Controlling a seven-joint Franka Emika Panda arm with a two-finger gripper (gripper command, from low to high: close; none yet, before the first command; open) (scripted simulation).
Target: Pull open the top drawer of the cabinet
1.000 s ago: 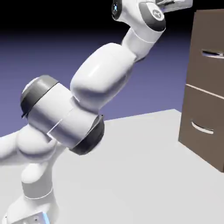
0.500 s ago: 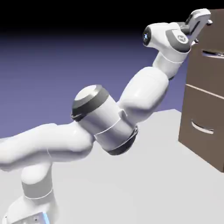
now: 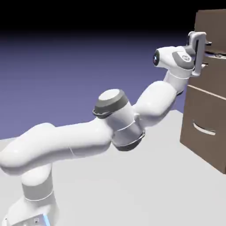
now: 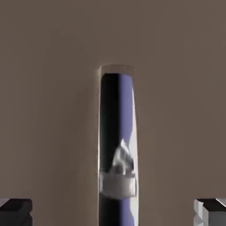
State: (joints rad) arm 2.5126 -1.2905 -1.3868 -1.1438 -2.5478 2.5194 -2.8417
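Facing the upper flat brown drawer front (image 3: 212, 28) with the white two-finger gripper (image 3: 207, 54): spread wide, clamped on nothing, one small grey fingertip (image 4: 210, 212) to each side of the thin curved silver-white handle (image 4: 115, 97). Lies toward the exterior view's right from the gripper, near; cannot tell whether touching. Runs lengthwise across the gap, crosswise to the closing direction, so seems ready for a short advance, then a squeeze. Counted: one gripper, two fingertips, one tall brown box-shaped cabinet (image 3: 190, 106), two drawer fronts, two handles.
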